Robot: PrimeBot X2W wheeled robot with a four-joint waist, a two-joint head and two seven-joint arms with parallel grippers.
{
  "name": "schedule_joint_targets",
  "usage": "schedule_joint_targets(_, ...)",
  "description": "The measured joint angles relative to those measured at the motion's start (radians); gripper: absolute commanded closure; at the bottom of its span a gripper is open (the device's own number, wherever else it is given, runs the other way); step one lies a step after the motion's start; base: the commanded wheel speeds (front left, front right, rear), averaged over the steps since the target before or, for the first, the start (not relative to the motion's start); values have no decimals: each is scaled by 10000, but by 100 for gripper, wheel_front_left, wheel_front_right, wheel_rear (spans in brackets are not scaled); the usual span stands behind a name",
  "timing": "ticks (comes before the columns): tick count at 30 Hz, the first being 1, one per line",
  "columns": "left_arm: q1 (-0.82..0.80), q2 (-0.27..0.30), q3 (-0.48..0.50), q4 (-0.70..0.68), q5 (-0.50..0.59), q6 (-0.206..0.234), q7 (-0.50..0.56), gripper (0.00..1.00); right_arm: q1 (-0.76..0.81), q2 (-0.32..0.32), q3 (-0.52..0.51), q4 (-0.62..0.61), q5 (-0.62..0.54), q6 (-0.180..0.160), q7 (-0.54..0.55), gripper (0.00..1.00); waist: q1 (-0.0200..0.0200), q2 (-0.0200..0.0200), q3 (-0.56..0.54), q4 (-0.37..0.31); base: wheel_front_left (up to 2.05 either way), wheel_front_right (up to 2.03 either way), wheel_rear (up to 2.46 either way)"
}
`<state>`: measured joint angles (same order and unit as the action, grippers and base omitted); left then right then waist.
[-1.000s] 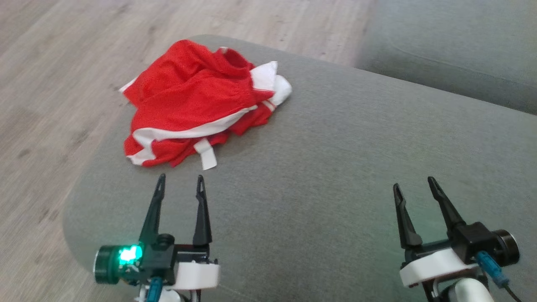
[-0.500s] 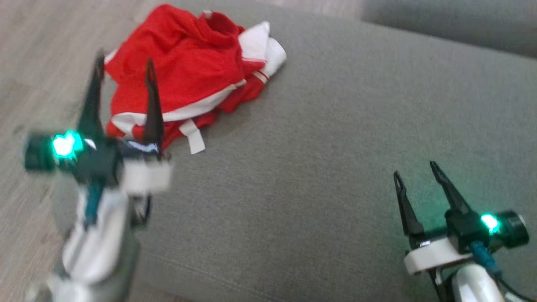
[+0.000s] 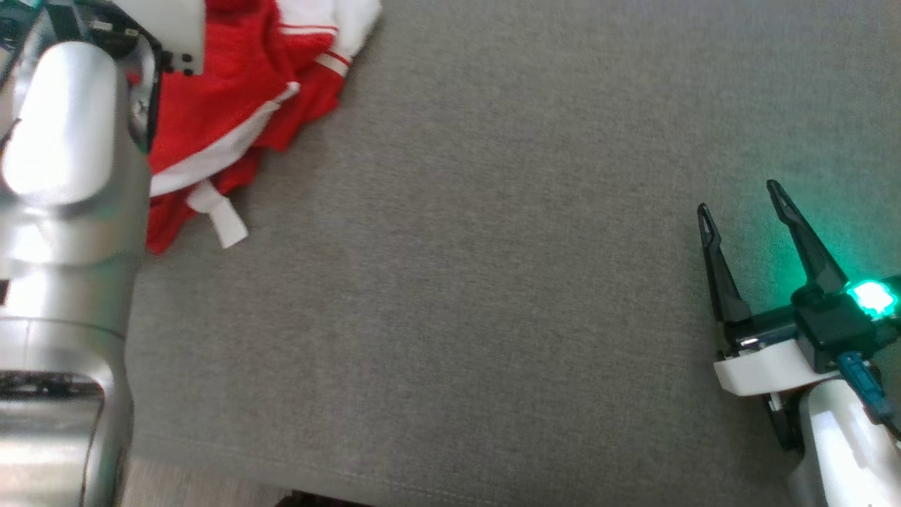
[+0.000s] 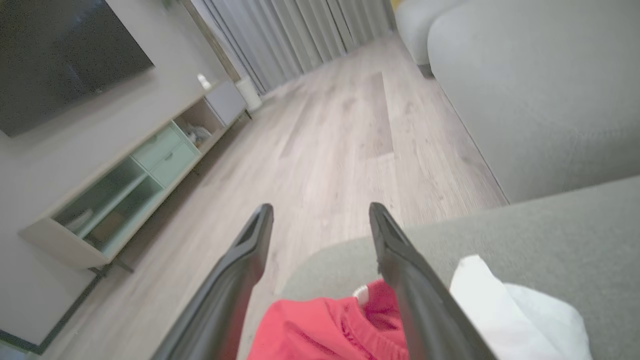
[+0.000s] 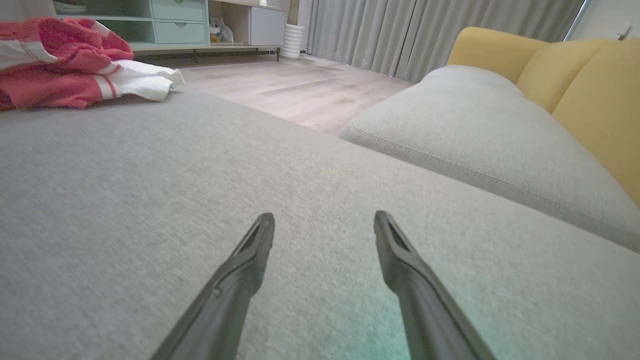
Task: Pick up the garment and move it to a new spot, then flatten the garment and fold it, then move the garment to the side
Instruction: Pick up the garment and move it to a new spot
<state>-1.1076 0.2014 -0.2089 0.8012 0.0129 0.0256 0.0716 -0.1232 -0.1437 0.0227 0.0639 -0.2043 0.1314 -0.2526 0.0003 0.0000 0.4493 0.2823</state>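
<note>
The left claw [image 4: 320,207] hovers wide over the crumpled garment [image 3: 218,120] at the sofa cushion's [image 3: 493,267] far-left corner, probably lining up a grab, while the right claw [image 3: 738,196] hangs wide and empty.

A crumpled red-and-white garment [image 3: 232,105] lies far left on the grey cushion [image 3: 493,246], partly behind the left forearm [image 3: 63,246]. Near right, the right gripper [image 3: 739,196] gapes.
</note>
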Motion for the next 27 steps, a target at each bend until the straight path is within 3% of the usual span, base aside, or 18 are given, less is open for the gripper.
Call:
schedule_joint_targets(5, -533, 123, 207, 1774, -309, -94, 326, 0, -86, -52, 12, -339, 21, 0, -42, 0, -2, 0, 708, -373, 0, 0, 0)
schedule_joint_targets(14, -895, 313, 253, 3482, -428, -174, -36, 0, -284, -52, 29, -759, 100, 0, -117, 0, -4, 0, 1380, -701, 0, 0, 0)
schedule_joint_targets(15, -947, 337, 199, 3655, -422, -178, -35, 7, -286, -52, 27, -800, 100, 0, -117, 0, -4, 0, 1420, -709, 0, 0, 0)
schedule_joint_targets(16, -999, 374, 130, 3783, -366, -180, -31, 84, -286, -52, 27, -823, 100, 0, -123, 0, -4, 0, 1449, -711, 0, 0, 0)
schedule_joint_targets(17, -1051, 416, 81, 3862, -297, -178, -77, 100, -287, -54, 25, -832, 100, 0, -130, 0, -4, 0, 1470, -706, 0, 0, 0)
schedule_joint_targets(27, -1873, 679, -430, 3818, 77, 144, -1624, 100, -476, 56, 84, -215, 198, 0, -119, 0, -3, 0, 929, -669, 0, 0, 0)
